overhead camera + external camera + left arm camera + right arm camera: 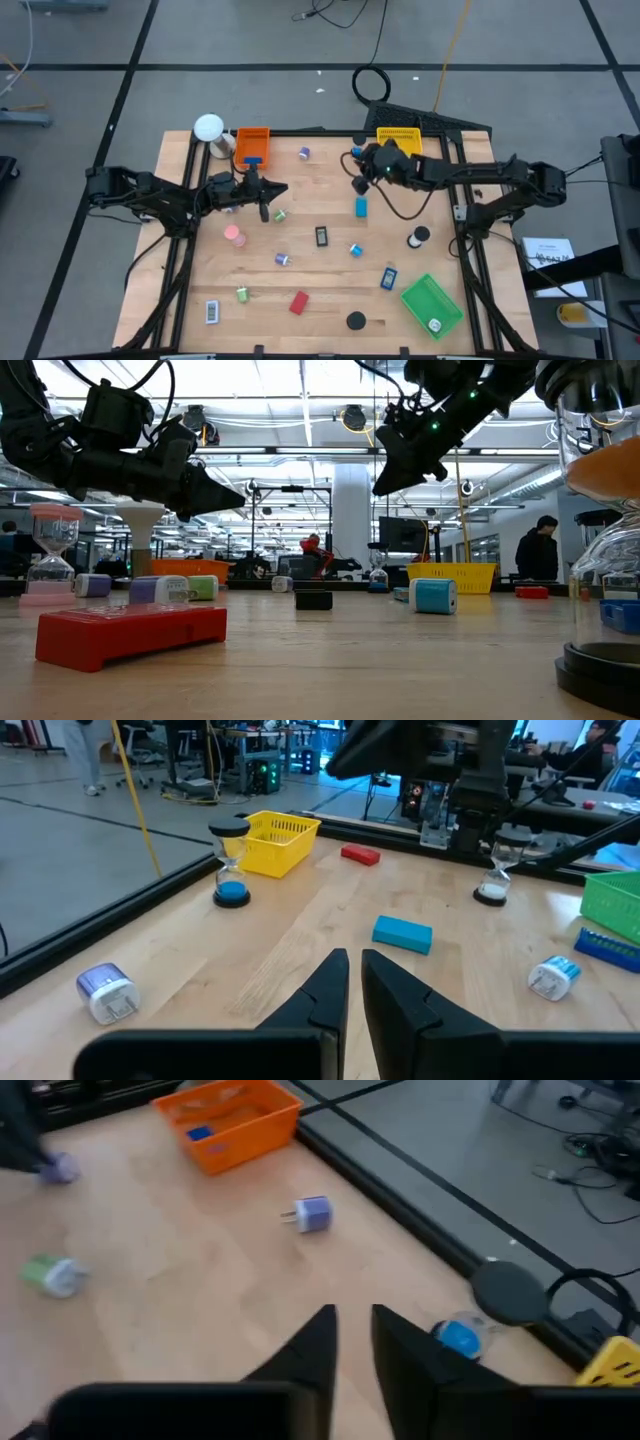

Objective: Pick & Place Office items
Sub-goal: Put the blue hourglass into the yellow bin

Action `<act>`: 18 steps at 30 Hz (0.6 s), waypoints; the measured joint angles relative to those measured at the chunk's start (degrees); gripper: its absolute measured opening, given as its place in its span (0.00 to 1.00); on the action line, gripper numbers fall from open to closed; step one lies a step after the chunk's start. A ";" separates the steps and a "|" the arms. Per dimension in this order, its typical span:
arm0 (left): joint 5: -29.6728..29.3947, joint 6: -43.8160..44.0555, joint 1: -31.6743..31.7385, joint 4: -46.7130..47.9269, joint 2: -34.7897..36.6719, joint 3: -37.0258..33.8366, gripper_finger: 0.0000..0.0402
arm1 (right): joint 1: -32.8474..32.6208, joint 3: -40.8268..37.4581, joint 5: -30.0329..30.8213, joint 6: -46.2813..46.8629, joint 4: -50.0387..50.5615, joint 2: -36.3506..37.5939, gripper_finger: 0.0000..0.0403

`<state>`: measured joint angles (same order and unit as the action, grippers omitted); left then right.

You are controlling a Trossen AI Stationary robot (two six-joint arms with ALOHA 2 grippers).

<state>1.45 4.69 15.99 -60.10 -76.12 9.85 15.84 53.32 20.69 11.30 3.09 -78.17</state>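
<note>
- High view: my left tool [268, 190] hangs over the far-left part of the bench [330, 290], just on the near side of the orange tray [252, 146]. Its fingers look drawn almost together with nothing between them. The nearest office item to it is the green charger [281, 214], just to the near-right of the tip; the pink hourglass [234, 235] lies a little nearer and to the left. My right tool [357, 163] hovers at the far middle, beside the yellow tray [398, 141], and the blue rectangle [361, 207] lies straight toward the near side from it, its long axis running far-to-near. I judge the left arm closer to the green charger, the right arm closer to the blue rectangle.
- Low view: both tools hang well above the bench, neither touching any piece. The red rectangle [130, 633] lies in the foreground, apart from both.
- Left wrist view: my left tool [354, 975] shows only a thin slit between its fingers and holds nothing. Ahead of it lie the blue rectangle [402, 933] and a blue charger [553, 977].
- Right wrist view: my right tool [352, 1330] is likewise nearly shut and empty. A purple charger [311, 1214] lies ahead on bare wood, the green charger [52, 1274] farther off to one side.
</note>
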 joint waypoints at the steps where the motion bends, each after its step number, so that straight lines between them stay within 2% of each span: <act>1: 0.00 0.04 0.00 0.00 0.02 0.00 0.09 | 0.77 0.00 0.03 -0.22 0.12 0.00 0.04; 3: 0.00 -0.08 0.00 0.00 0.01 0.00 0.09 | 2.31 0.00 0.08 -1.33 0.26 0.00 0.02; 5: 0.00 -0.06 0.00 0.00 0.01 0.00 0.09 | 3.65 0.17 0.09 -1.06 0.92 -0.23 0.03; 8: 0.00 0.14 -0.01 -0.02 0.01 0.00 0.09 | 5.45 3.46 -0.02 1.41 8.41 -1.25 0.05; 15: 0.00 0.15 0.00 -0.03 0.02 0.00 0.09 | 9.61 17.38 -0.42 3.03 24.43 -6.30 0.12; 18: 0.00 -0.07 0.00 -0.04 0.00 0.01 0.09 | 11.79 23.42 -4.53 3.04 26.59 -10.58 0.19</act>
<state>1.45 4.62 15.99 -60.14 -76.12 9.86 27.63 76.74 16.16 14.34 29.68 -88.76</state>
